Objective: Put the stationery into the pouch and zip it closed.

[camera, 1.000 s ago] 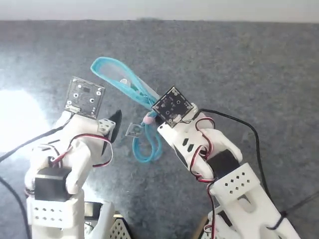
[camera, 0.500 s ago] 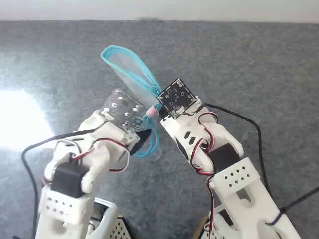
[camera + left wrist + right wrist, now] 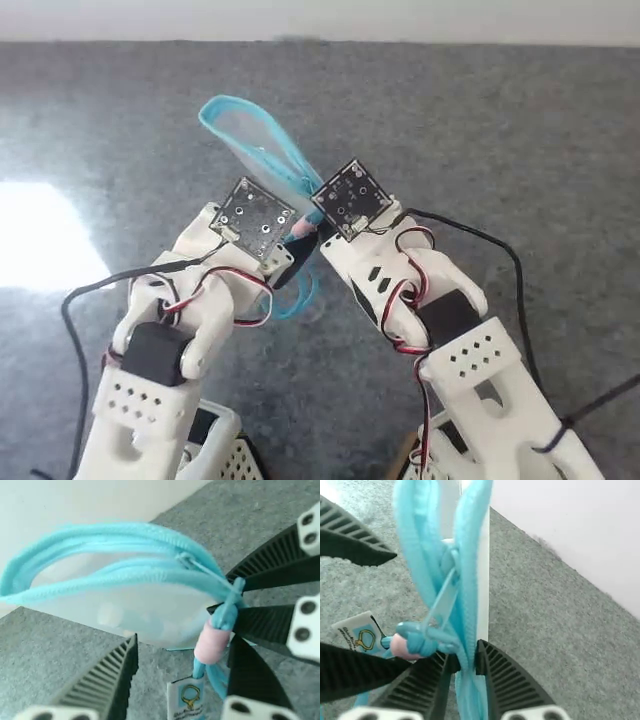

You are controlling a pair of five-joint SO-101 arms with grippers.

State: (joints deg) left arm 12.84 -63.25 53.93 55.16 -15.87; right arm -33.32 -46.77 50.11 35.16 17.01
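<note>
The pouch (image 3: pixel 252 135), translucent with light blue trim, is held up off the table, tilted away from the arms. My right gripper (image 3: pixel 468 661) is shut on its blue zipper edge (image 3: pixel 470 580). A zipper pull (image 3: pixel 235 587) carries a cord with a pink bead (image 3: pixel 212 642) and a small paper tag (image 3: pixel 187 700). My left gripper (image 3: pixel 184 650) is open, its fingers standing either side of the bead and tag, just under the pouch (image 3: pixel 130 610). Pale blurred shapes show through the mesh. In the high view the left gripper (image 3: pixel 290 262) sits close beside the right gripper (image 3: pixel 312 228).
A blue wrist strap (image 3: pixel 300 290) hangs from the pouch down between the two arms. The grey table (image 3: pixel 520 140) lies open to the right and far side. A bright glare patch (image 3: pixel 30 235) is on the left. A pale wall (image 3: pixel 320 18) borders the far edge.
The left arm swung in from the left to the pouch's zipper end, its fingers now either side of the bead. The right gripper held the pouch about as before.
</note>
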